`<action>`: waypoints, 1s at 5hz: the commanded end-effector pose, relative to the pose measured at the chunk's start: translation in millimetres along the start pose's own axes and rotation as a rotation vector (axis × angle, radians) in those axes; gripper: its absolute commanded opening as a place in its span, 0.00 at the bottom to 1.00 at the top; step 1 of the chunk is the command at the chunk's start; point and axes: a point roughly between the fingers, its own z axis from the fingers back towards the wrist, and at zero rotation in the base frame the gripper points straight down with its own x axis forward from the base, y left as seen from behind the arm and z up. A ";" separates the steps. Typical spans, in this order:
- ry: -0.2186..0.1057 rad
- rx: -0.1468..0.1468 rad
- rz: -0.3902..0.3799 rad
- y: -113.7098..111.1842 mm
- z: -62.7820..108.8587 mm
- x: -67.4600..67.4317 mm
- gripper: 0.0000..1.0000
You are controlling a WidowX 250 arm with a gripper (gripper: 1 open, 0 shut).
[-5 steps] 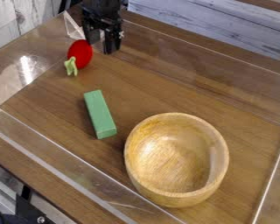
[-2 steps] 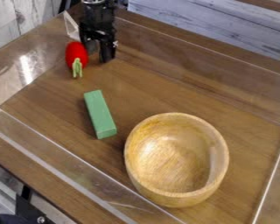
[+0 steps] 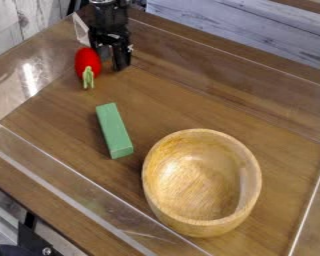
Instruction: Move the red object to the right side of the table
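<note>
Gripper (image 3: pixel 111 57) now lower and left, fingers (image 3: pixel 123 57) wide, just beside red object (image 3: pixel 85 62).

The table (image 3: pixel 243 95) was a brown wood-grain top, glossy enough to catch pale reflections, with clear acrylic walls standing along its edges. Three things lay directly on it. A small red toy fruit (image 3: pixel 85 62) with a green stem end sat near the far left corner, close to the back wall. A green rectangular block (image 3: pixel 115 130) lay flat nearer the middle, well apart from the fruit. A large round wooden bowl (image 3: pixel 202 180) stood upright toward the front right, just beside the block.
</note>
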 end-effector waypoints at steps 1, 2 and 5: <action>-0.036 -0.002 0.038 9.4 10.0 -1.5 1.00; -0.040 -0.018 0.071 16.9 6.3 -4.5 1.00; -0.043 -0.034 0.191 10.3 4.3 -6.0 0.00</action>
